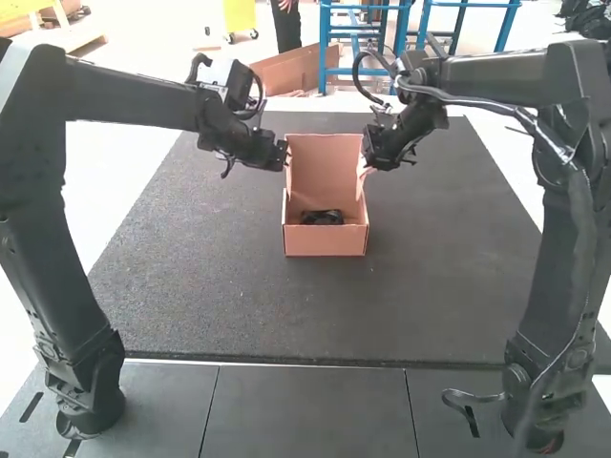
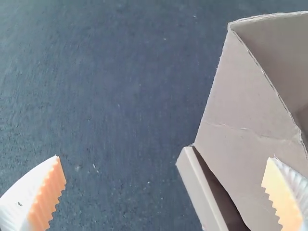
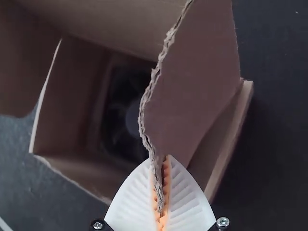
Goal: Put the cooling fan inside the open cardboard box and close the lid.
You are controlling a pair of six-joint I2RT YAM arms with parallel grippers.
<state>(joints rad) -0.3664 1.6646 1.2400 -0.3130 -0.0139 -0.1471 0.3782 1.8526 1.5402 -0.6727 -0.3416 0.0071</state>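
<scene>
Two dark arms reach inward from either side, elbows high: the left arm (image 1: 124,95) holds its left gripper (image 1: 279,155) with white ribbed, orange-padded fingers (image 2: 45,192) spread wide, while the right arm (image 1: 496,72) angles its right gripper (image 3: 160,168) downward, pinched tight on a cardboard flap (image 3: 197,91).

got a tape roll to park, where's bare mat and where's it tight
Bare mat lies left of the cardboard box, right of it and in front. Crowded at its top: left gripper beside the lid, right gripper pinching a side flap.
</scene>
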